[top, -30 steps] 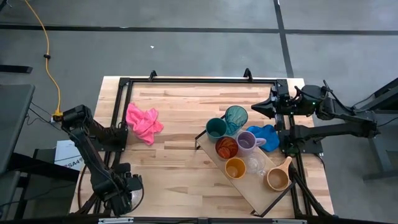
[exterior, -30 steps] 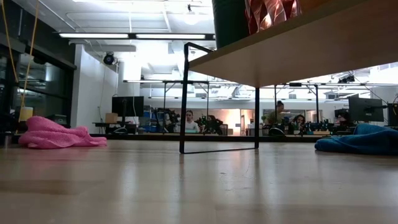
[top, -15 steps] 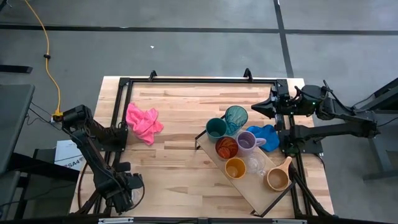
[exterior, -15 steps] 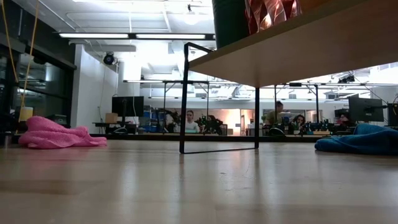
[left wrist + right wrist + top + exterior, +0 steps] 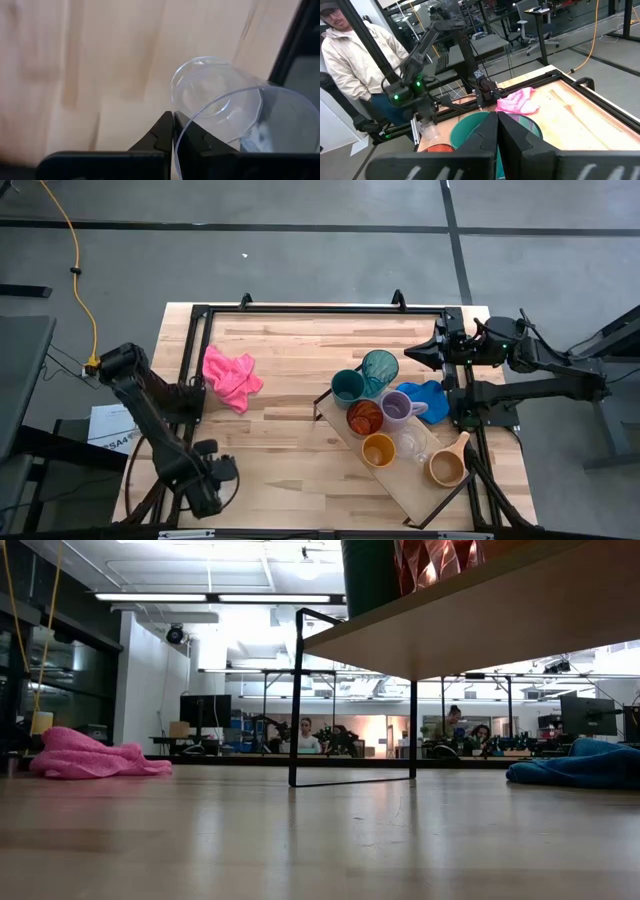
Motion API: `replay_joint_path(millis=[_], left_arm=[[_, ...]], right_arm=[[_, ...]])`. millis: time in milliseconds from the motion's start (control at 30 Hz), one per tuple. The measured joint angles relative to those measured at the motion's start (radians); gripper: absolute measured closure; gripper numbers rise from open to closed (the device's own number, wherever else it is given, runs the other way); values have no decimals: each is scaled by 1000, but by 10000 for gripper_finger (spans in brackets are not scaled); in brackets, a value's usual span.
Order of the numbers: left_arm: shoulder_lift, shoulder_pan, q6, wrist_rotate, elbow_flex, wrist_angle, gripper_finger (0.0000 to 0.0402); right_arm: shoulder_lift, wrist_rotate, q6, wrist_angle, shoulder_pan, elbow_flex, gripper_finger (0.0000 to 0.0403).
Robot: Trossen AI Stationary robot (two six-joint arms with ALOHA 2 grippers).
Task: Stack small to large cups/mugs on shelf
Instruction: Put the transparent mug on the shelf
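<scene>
Plastic, thin and clear: the clear glass (image 5: 220, 107) looked light, slick and easily squashed, pinched at its rim by the left gripper (image 5: 173, 131) near the tabletop's (image 5: 290, 370) front-left corner. A gentle rim pinch seemed wisest. The right gripper (image 5: 497, 132), fingers pressed together and empty, waited at the right edge. The shelf (image 5: 425, 488) sat front-right, cups (image 5: 364, 418) crowding it. Beyond the table, a person (image 5: 355, 60) stood.
</scene>
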Motion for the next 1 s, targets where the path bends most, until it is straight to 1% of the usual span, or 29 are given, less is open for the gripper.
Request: replay_joint_path(millis=[100, 267, 367, 467, 533, 667, 767, 800, 867, 1000], left_arm=[[-69, 77, 60, -60, 13, -5, 399], [-229, 252, 210, -160, 36, -8, 400], [-344, 356, 309, -258, 57, -9, 401], [-465, 447, 406, -377, 77, 10, 401], [-553, 501, 464, -440, 78, 71, 401], [-696, 588, 623, -497, 74, 271, 401], [-771, 636, 763, -492, 14, 505, 401], [-787, 652, 800, -469, -20, 598, 401], [-797, 686, 837, -386, -98, 765, 401], [-790, 746, 834, -260, -265, 1024, 401]], right_arm=[[0, 0, -1, -1, 0, 0, 402], [0, 0, 0, -27, 0, 0, 402], [0, 0, 24, -42, 0, 0, 402], [0, 0, 50, -44, 0, 0, 402], [0, 0, 66, -44, 0, 0, 402], [0, 0, 69, -44, 0, 0, 402], [0, 0, 68, -44, 0, 0, 402], [0, 0, 69, -44, 0, 0, 402], [0, -2, 69, -44, 0, 0, 403], [0, -20, 85, -43, 1, 0, 403]])
